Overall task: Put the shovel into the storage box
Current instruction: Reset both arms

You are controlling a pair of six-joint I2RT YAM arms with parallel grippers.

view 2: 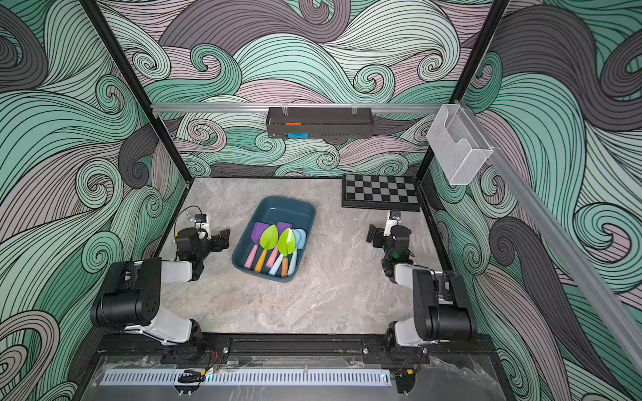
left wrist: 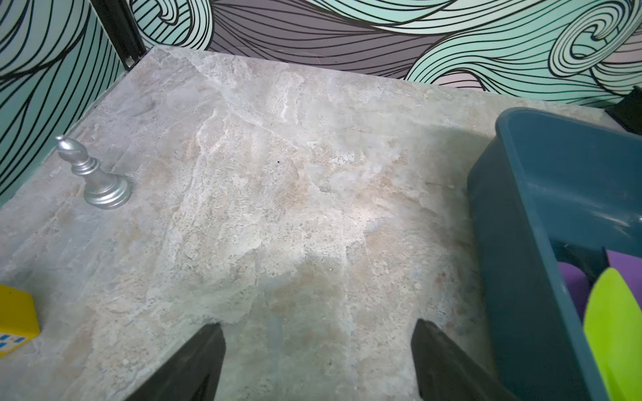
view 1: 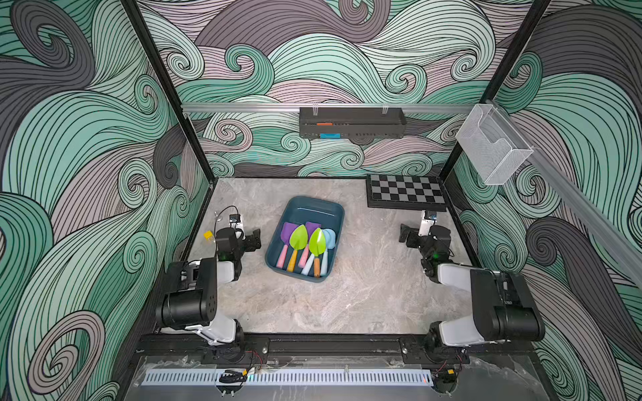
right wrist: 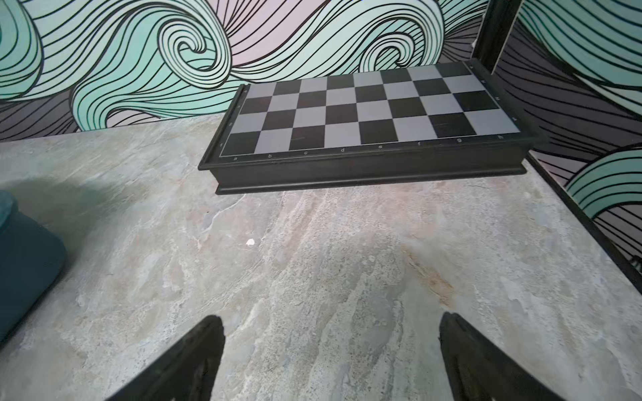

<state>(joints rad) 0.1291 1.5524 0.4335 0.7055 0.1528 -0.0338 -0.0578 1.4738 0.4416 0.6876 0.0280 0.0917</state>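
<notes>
The shovels point(view 1: 298, 239) all lie in the box point(view 1: 312, 212), in the middle of the table point(view 1: 364, 295). No shovel is outside it. The left claw point(view 1: 256, 240) and right claw point(view 1: 403, 237) are spread wide, holding nothing. The job looks done.

A: Any writing you can read anywhere?
B: Only on the chessboard point(right wrist: 368, 114): small letters a to h along its near border; the marks down its sides are too blurred

Left end effector point(left wrist: 318, 324) and right end effector point(right wrist: 331, 316) gape.
</notes>
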